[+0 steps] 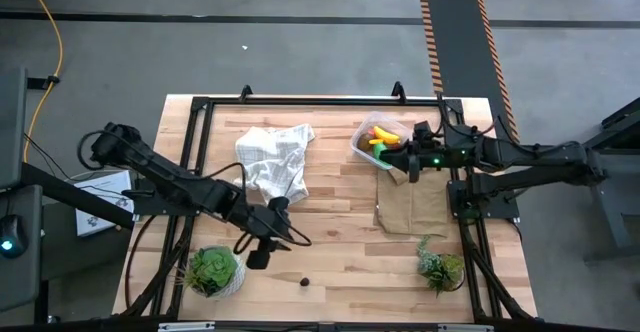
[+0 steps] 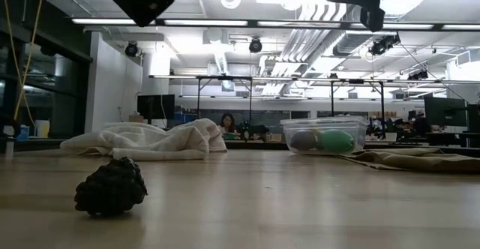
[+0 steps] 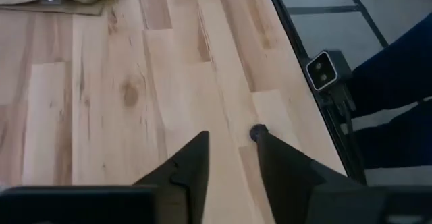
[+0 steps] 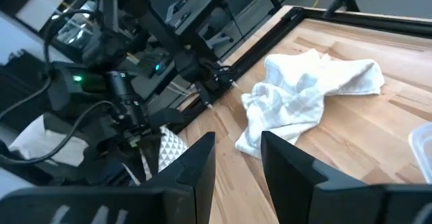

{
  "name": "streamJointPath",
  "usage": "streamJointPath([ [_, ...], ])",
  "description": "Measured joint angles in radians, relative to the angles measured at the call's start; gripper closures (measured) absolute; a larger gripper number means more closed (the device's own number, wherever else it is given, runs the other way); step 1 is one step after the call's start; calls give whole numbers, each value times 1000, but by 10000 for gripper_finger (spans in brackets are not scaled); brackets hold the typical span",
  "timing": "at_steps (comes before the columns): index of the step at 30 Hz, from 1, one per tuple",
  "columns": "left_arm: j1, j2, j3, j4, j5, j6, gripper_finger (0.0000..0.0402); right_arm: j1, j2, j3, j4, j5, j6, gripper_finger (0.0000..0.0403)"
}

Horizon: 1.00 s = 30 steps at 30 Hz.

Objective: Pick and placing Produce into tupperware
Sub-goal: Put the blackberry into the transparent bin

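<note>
A small dark berry lies alone on the wood near the table's front edge, and looms large in the low view. My left gripper hovers a little to its left, slanting down, open, with nothing between its fingers; in its wrist view the berry sits just past one fingertip. The clear tupperware stands at the far right, holding a yellow banana, a green oval and a brownish ball. My right gripper hangs beside the tupperware, open and empty.
A crumpled white checked cloth lies at the far middle, and a flat brown cloth lies in front of the tupperware. Potted plants stand near the front left and front right. Bare wood surrounds the berry.
</note>
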Motion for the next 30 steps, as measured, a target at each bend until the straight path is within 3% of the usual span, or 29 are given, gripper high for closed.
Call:
streamJointPath([
  [6,-8,60,11,46,37,10,244,33,2,0,-2,-3,-14,293],
  [12,-22,129,82,42,42,119,248,43,2,0,-13,-3,-28,293],
  [21,-37,248,228,-68,17,459,246,43,2,0,-63,-6,-36,293],
  [30,-61,309,247,-124,0,674,217,60,2,0,-78,-7,-8,293],
])
